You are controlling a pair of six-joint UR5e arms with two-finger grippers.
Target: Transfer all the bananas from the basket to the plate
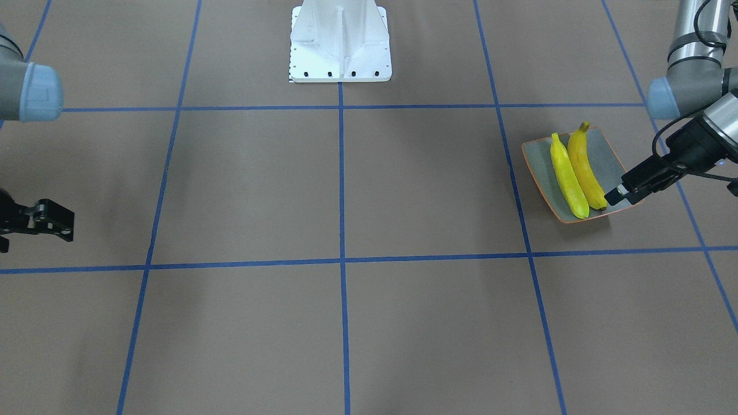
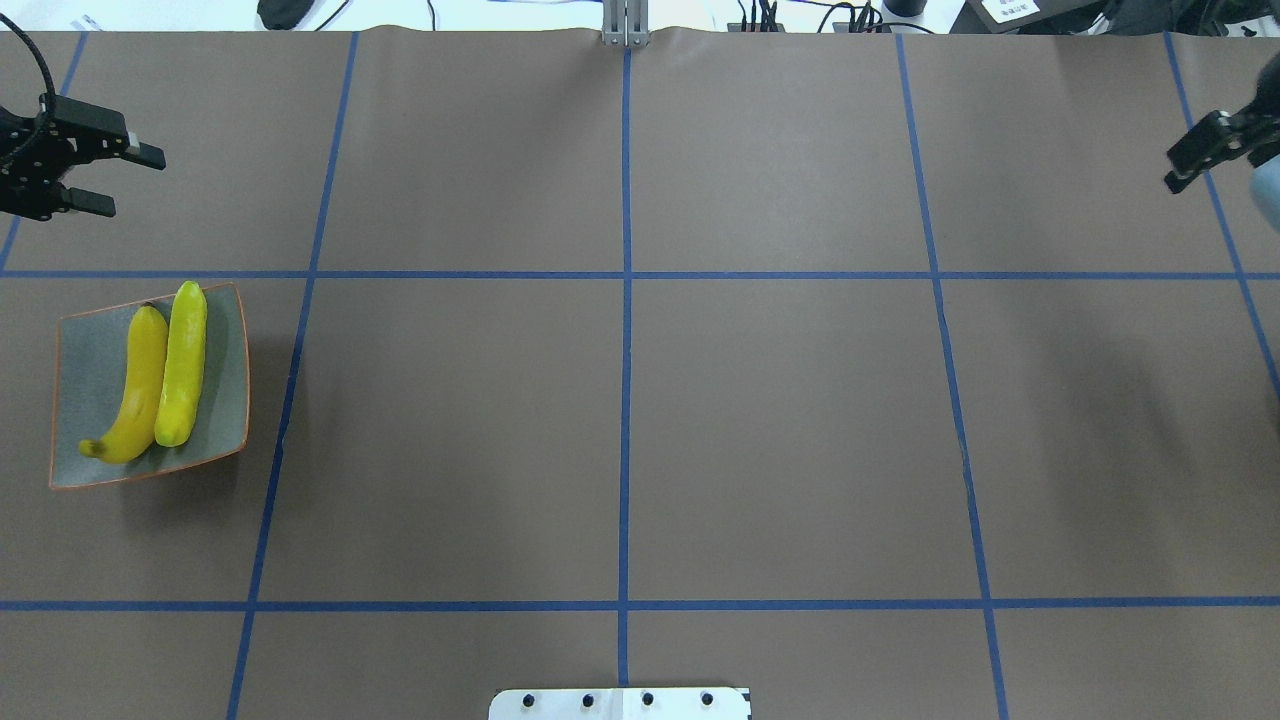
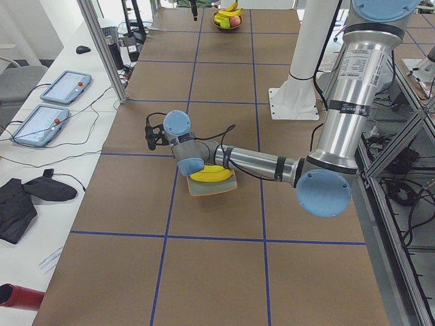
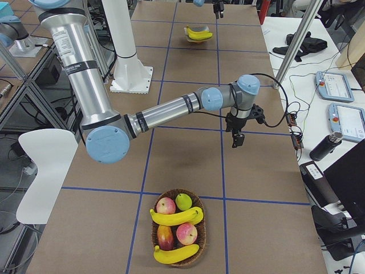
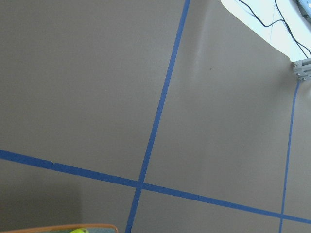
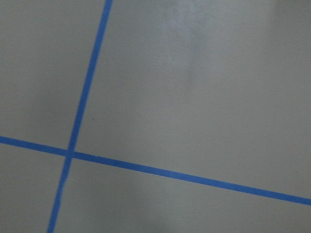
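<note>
The grey-green plate [image 2: 95, 340] with an orange rim sits at the table's left end. It holds two bananas side by side: a golden one [image 2: 140, 385] and a paler one [image 2: 183, 360]. My left gripper [image 2: 130, 180] is open and empty, raised just past the plate's far edge. The basket [image 4: 179, 228] stands at the table's right end, with three more bananas [image 4: 177, 217] [image 4: 175, 254] lying in it. My right gripper [image 2: 1180, 170] hangs over bare table between basket and centre; it holds nothing and looks open. The left wrist view shows the plate's rim [image 5: 73, 227] and a bit of banana.
The basket also holds apples and a green fruit [image 4: 183, 201]. The white robot base [image 1: 340, 40] stands at the middle of the robot's side. Blue tape lines grid the brown table. Tablets and cables lie on the side bench [image 3: 54, 109].
</note>
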